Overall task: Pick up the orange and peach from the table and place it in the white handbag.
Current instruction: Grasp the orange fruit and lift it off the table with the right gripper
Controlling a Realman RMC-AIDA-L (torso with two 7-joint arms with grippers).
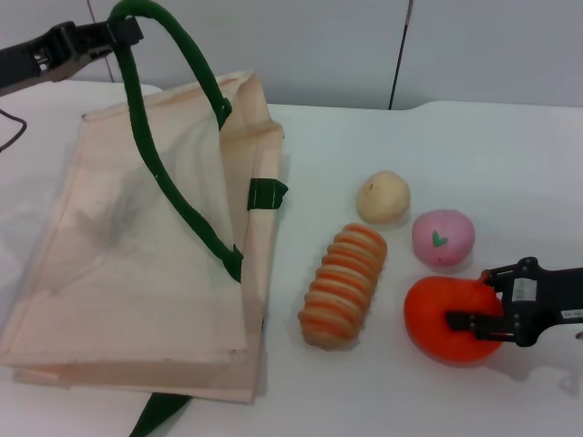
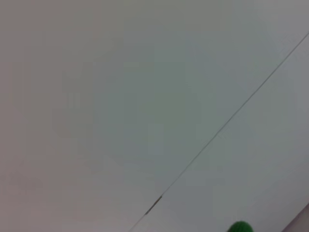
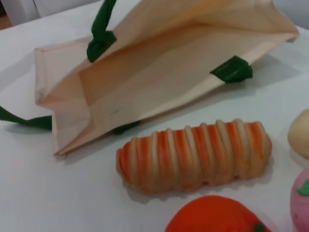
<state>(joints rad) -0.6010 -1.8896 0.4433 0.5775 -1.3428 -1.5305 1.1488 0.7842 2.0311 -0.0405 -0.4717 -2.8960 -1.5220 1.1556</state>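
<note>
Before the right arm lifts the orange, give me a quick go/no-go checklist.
1. Right gripper around the orange, fingers on either side: ok.
2. Grip firm enough to lift: cannot tell.
3. Left gripper holding the green handle up: ok.
4. White handbag mouth open toward the fruit: ok.
5. Striped piece lies between orange and bag; lift over it: not ok for a low path.
6. Peach untouched, close beside the orange: ok.

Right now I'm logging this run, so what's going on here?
The right gripper is closing on the orange, which sits on the table beside the striped piece. The left gripper holds up one green handle of the handbag, keeping its mouth open. The peach and beige ball lie untouched.
</note>
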